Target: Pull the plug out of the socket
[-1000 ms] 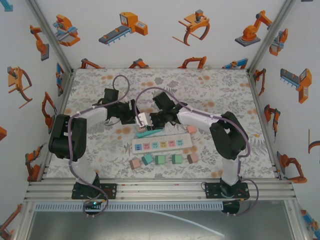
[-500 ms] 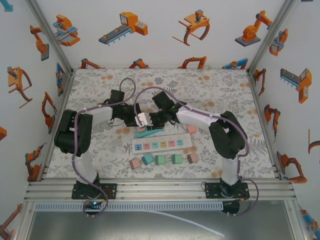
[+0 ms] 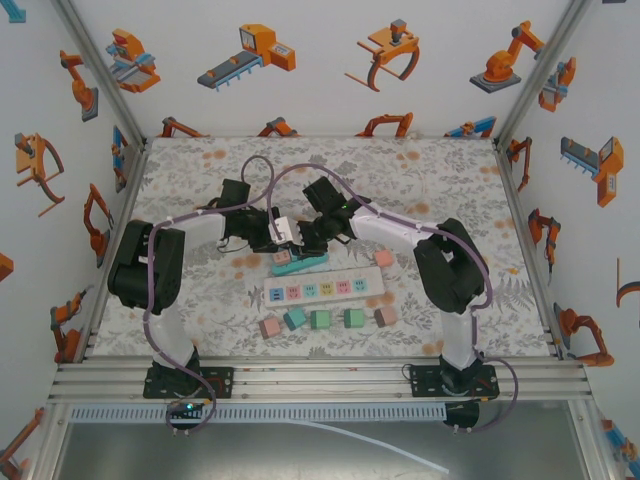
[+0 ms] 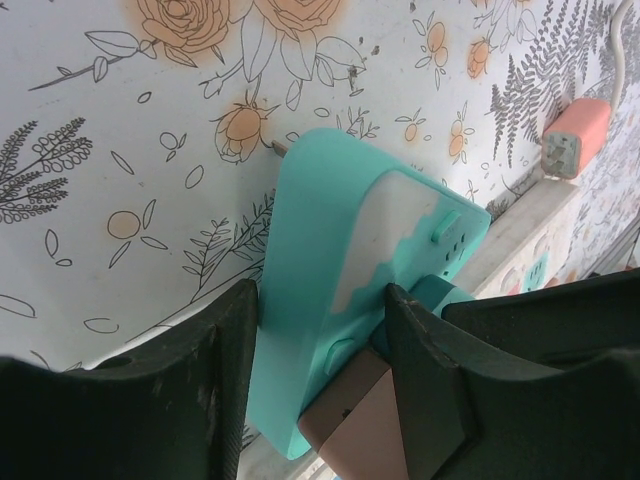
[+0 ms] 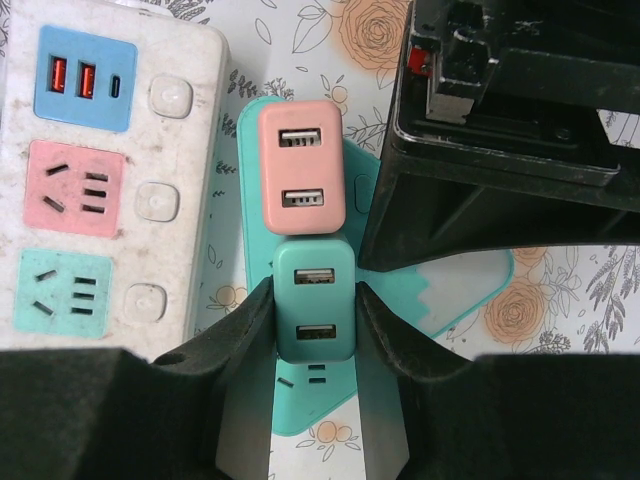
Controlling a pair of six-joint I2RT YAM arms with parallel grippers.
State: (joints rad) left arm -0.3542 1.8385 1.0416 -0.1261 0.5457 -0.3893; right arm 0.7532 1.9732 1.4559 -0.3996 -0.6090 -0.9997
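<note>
- I'm seeing the left gripper [image 4: 322, 300] clamping the teal socket strip [image 4: 345, 215] across its thickness, one finger on the socket face and one on the back.
- The strip is sitting tilted up on edge in the left wrist view, with its far end over the floral mat [image 3: 450, 180].
- The right gripper [image 5: 315, 296] is clenching on the teal plug [image 5: 315, 325], pads pressing both of its sides.
- That plug is sitting seated in the strip, with its USB face pointing at the right wrist camera.
- A pink plug [image 5: 300, 165] is sitting in the next slot, touching the teal one.
- From the top, both grippers are meeting mid-table, just behind the white power strip [image 3: 325, 288].
- A row of loose plugs [image 3: 320, 320] is lying in front of the white strip, well apart from the grippers.
</note>
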